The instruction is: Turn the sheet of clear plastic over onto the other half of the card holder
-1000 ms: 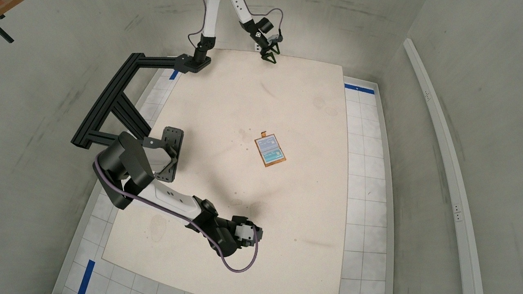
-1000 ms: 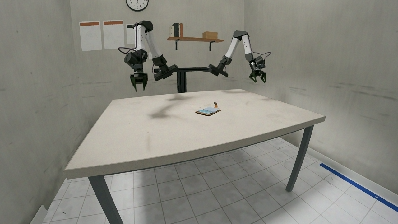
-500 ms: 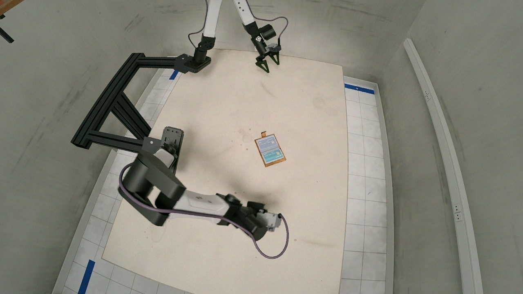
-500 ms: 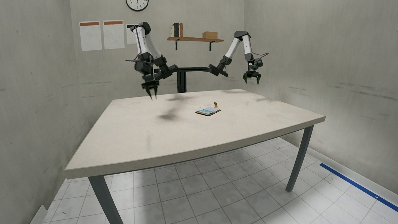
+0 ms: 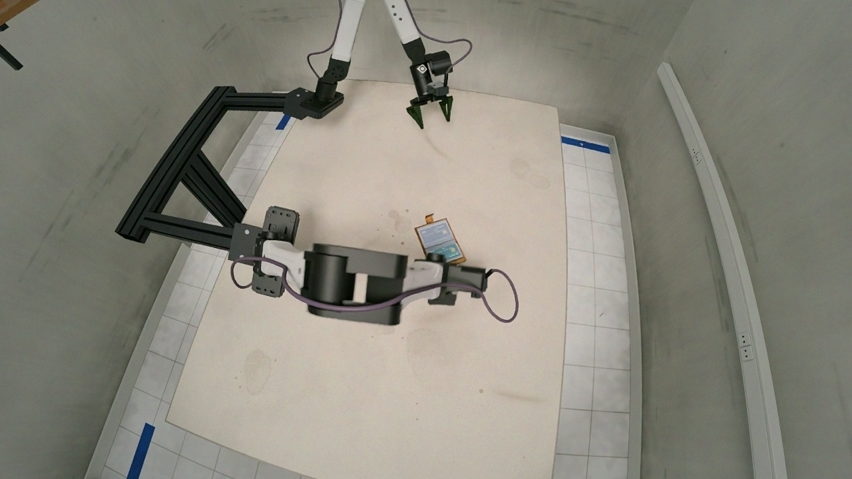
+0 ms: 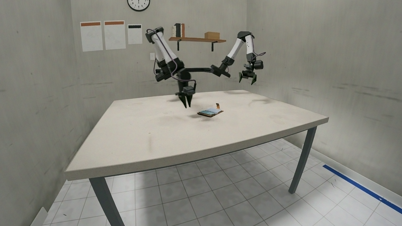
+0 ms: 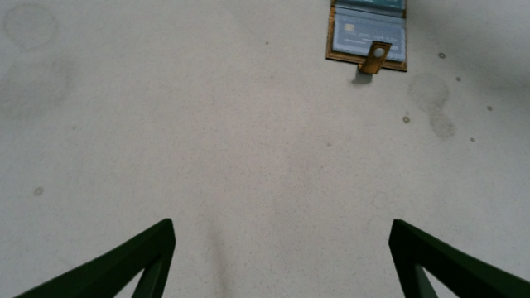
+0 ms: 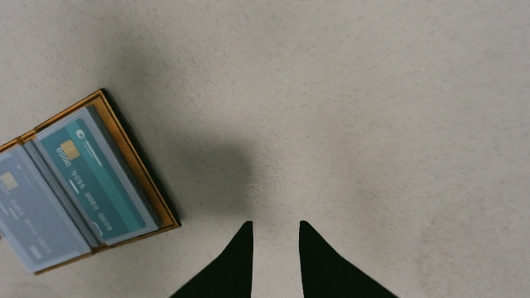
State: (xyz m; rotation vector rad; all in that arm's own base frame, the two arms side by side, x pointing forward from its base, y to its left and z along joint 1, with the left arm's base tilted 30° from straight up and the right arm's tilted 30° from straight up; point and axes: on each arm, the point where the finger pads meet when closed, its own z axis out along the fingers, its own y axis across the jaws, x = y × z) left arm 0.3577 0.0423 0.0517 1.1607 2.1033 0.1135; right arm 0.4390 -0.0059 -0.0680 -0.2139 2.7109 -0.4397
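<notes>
- Card holder [image 5: 460, 260] [image 6: 210, 116] [image 7: 330, 41] [image 8: 137, 161] is lying open & flat on the table [image 5: 417, 381] [image 6: 168, 134] [image 7: 248, 145] [image 8: 373, 124].
- Clear sheet [image 5: 435, 233] [image 6: 214, 110] [image 7: 368, 33] [image 8: 39, 207] is resting on the strap half, making the card below look pale blue; so it is not yet lying on the other half.
- Teal card [image 5: 445, 251] [image 6: 206, 113] [image 7: 373, 4] [image 8: 93, 180] is showing on the other half, w/ chip & digits facing up.
- Strap [image 5: 428, 218] [image 6: 217, 105] [image 7: 374, 58] is standing up from the outer edge & bending over the sheet, in L wrist view.
- R gripper [image 6: 187, 106] [image 8: 275, 223] is hovering above the table, near the holder's teal-card side; its fingers are leaving a narrow gap & are holding nothing.
- R arm [image 5: 357, 283] [image 6: 171, 56] is hiding its own gripper in top view.
- L gripper [image 5: 434, 124] [image 6: 246, 83] [image 7: 282, 220] is hanging well apart from the holder, w/ fingers standing wide open, gripping nothing.
</notes>
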